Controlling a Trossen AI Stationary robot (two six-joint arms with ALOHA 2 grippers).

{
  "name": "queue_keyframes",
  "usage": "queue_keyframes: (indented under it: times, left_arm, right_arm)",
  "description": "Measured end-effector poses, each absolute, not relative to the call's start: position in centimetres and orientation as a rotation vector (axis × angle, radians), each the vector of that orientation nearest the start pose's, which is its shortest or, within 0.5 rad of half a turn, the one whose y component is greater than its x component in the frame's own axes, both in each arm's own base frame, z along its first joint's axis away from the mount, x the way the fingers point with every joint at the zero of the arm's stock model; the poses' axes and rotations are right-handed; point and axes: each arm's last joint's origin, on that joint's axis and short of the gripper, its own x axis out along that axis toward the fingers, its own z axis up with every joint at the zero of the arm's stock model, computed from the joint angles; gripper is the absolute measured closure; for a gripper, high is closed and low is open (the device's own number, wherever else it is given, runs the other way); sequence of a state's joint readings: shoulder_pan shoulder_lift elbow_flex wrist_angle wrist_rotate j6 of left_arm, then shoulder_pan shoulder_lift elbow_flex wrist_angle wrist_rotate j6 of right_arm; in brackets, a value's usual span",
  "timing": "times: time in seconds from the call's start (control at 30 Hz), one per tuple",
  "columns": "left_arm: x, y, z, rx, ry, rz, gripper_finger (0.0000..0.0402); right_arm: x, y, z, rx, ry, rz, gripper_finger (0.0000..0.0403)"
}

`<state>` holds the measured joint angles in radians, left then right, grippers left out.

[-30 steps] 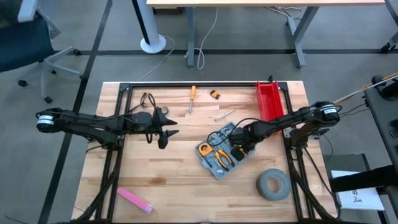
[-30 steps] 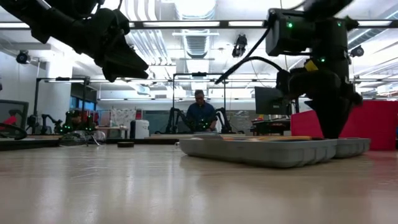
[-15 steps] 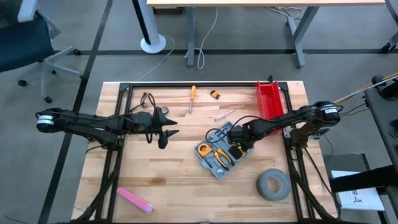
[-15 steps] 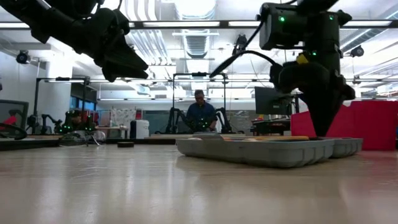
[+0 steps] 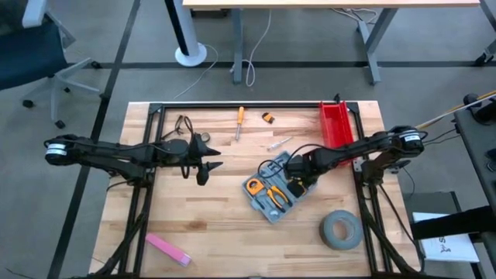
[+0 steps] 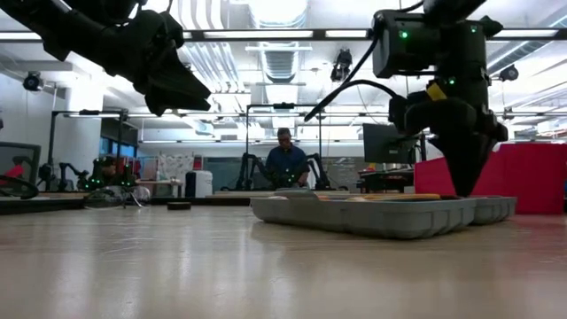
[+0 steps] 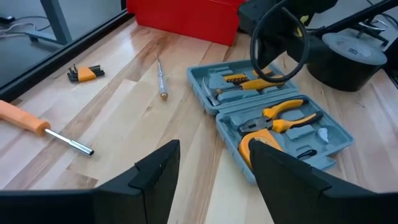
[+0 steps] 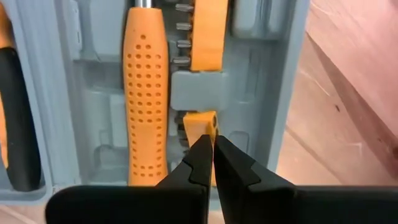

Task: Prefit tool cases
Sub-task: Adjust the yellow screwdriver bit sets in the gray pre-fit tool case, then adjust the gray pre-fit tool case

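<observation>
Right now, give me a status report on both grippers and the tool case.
Right gripper shut, tips over the open tool case. Left gripper open, hovering clear of it. Nothing blocking.

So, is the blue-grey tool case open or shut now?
Open. The tool case lies flat with both halves spread on the table, and the pliers inside its recesses are visible.

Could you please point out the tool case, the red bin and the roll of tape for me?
tool case (image 5: 269, 208): high view, on its bare grey front corner.
red bin (image 5: 335, 124): high view, on its inner floor.
roll of tape (image 5: 329, 235): high view, on its grey ring.
</observation>
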<state>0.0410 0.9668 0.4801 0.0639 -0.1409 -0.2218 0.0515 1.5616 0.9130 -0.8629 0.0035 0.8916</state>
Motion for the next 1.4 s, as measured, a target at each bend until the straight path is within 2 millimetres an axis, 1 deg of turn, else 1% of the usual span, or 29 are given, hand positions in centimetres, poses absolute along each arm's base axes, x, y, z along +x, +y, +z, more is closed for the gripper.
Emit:
queue_keyframes:
  times: [0.1,0.2,0.27,0.37,0.47,0.7,1.0,1.13,1.3,1.4]
  left_arm:
    - [20.2,1.2,22.0,-0.196,0.401,0.225,0.0198]
    - [20.2,1.2,22.0,-0.193,0.401,0.224,0.0198]
    - [20.2,1.2,22.0,-0.193,0.398,0.224,0.0198]
    - [20.2,1.2,22.0,-0.193,0.400,0.224,0.0198]
    - [20.2,1.2,22.1,-0.193,0.396,0.224,0.0198]
    - [20.1,1.2,22.2,-0.197,0.388,0.224,0.0198]
    - [19.9,1.2,22.3,-0.203,0.388,0.225,0.0198]
    - [19.9,1.2,22.3,-0.203,0.390,0.226,0.0198]
    - [19.9,1.2,22.2,-0.202,0.394,0.226,0.0198]
    - [19.9,1.2,22.2,-0.202,0.394,0.226,0.0198]
  right_arm:
    - [25.3,1.1,16.3,0.672,1.393,-0.610,0.0403]
    - [25.1,0.8,14.5,0.736,1.357,-0.548,0.0402]
    - [25.6,0.9,13.6,0.781,1.321,-0.504,0.0402]
    - [25.7,1.0,13.5,0.803,1.312,-0.493,0.0402]
    - [25.5,0.9,14.1,0.794,1.310,-0.505,0.0402]
    - [25.0,0.7,16.4,0.733,1.345,-0.605,0.0403]
    - [25.7,0.7,17.5,0.731,1.318,-0.595,0.0402]
    - [26.0,0.5,18.2,0.672,1.265,-0.638,0.0402]
    - [26.8,0.1,19.1,0.580,1.156,-0.692,0.0403]
    - [27.4,0.0,19.3,0.543,1.088,-0.676,0.0403]
